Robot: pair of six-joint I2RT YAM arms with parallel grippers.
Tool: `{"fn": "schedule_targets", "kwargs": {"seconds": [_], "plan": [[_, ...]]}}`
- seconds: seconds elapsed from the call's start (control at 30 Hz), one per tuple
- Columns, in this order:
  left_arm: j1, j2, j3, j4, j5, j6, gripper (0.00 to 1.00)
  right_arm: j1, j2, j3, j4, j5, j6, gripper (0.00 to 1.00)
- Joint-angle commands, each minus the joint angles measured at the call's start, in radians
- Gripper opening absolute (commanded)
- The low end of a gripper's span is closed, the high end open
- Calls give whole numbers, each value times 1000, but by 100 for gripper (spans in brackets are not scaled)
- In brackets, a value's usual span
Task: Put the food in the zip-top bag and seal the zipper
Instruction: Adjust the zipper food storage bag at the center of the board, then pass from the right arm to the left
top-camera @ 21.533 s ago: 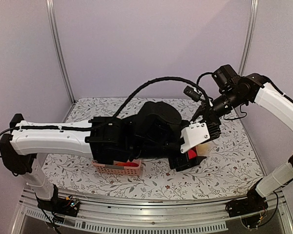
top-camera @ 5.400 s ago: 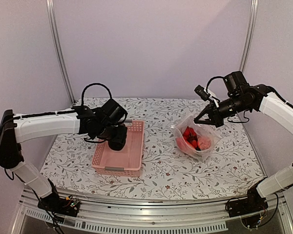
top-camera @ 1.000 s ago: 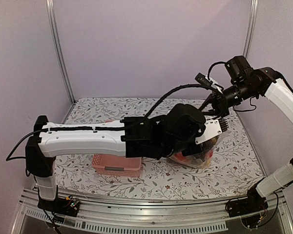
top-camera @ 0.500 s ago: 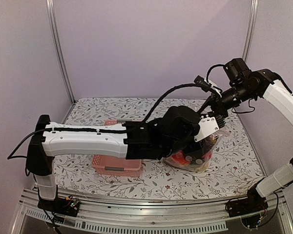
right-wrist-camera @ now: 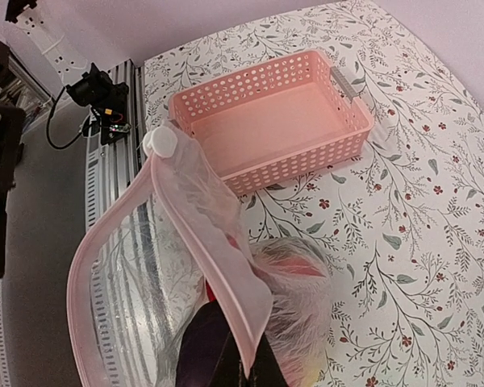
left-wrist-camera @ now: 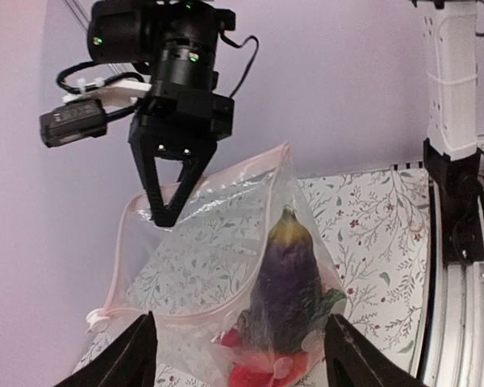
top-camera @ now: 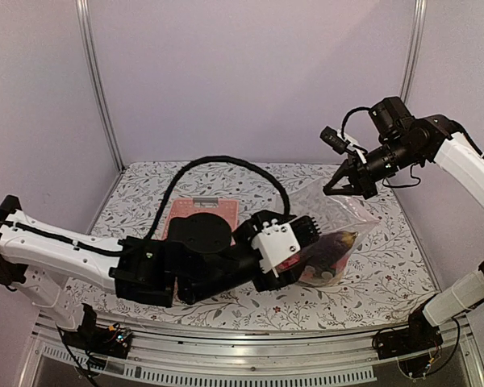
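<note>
High over the desk's (top-camera: 371,282) middle, the left gripper (left-wrist-camera: 240,359) has its black fingers spread wide, closed on nothing, and faces the zip-top bag (left-wrist-camera: 202,266). The crinkly clear bag hangs right of the desk's middle. In its bottom a glossy purple eggplant (left-wrist-camera: 286,274) stands upright over red food pieces (left-wrist-camera: 254,375). The right gripper (left-wrist-camera: 164,216) is pinched tight on the bag's top edge, and the mouth gapes along the pink zipper (right-wrist-camera: 218,266). A pink lattice basket (right-wrist-camera: 266,121) sits left of the bag, apart from it. Bare floral cloth runs to the desk's far and right edges.

The eggplant (left-wrist-camera: 286,282) sits inside the zip-top bag (left-wrist-camera: 202,258); the basket (right-wrist-camera: 298,165) lies left of it, on the table (right-wrist-camera: 403,242).
</note>
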Motion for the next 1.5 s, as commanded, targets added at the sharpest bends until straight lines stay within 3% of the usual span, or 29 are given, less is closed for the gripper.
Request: {"fn": "schedule_targets", "kwargs": {"seconds": [0.0,0.23,0.5,0.67,0.87,1.03,1.13,1.33,1.47], "plan": [[20,-187,-236,183,34,-134,70,0,-13,-5,-6,-43,-38,0],[189,-346,-454,253,254,-265,71,0,-14,1,-54,-116,-96,0],[341,-264,-448,337,469,-285,68,13,-7,-8,-106,-160,-125,0],[421,-161,-390,414,659,-315,56,18,-23,-20,-105,-157,-128,0],[453,-49,-302,438,759,-308,50,22,-38,-39,-109,-149,-128,0],[463,17,-251,439,832,-303,40,23,-48,-45,-110,-147,-127,0],[465,38,-238,442,852,-303,33,23,-47,-45,-108,-146,-128,0],[471,45,-231,459,838,-316,2,24,-38,-31,-94,-122,-110,0],[471,22,-232,448,776,-339,0,26,-39,19,-76,-58,-60,6]]}}
